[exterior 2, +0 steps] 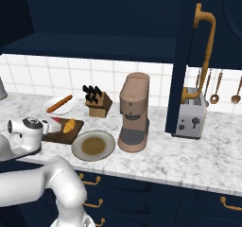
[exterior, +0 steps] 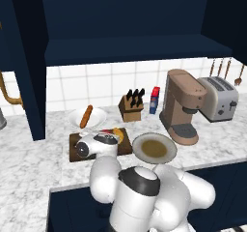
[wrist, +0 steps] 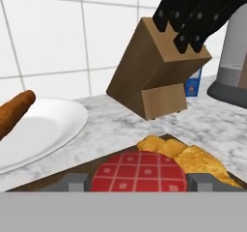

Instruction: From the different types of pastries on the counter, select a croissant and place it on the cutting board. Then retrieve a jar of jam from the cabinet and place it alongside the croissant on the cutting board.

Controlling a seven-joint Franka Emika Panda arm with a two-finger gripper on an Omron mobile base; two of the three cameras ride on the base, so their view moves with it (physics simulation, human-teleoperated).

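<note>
The jar of jam [wrist: 139,168] shows its red checked lid between my gripper's [wrist: 139,181] two fingertips, which sit against its sides. It stands low over the dark cutting board [exterior: 75,154] [exterior 2: 72,136], just left of the golden croissant [wrist: 190,157] [exterior: 119,133] [exterior 2: 69,125] that lies on the board. My hand hangs over the board's left side in both base views, and the jar's base is hidden. The long orange-brown pastry [exterior: 86,116] [wrist: 13,114] rests on a white plate [exterior: 99,116]. Above the counter [exterior: 29,163], the navy cabinet [exterior: 130,50] stands open.
A knife block [exterior: 131,105] [wrist: 154,81] stands right behind the board, with a red-and-blue box [exterior: 154,99] beside it. A plate with a brown centre [exterior: 154,149] lies right of the board, then a coffee machine [exterior: 182,105] and a toaster [exterior: 219,98]. An open cabinet door [exterior 2: 184,56] hangs at the right.
</note>
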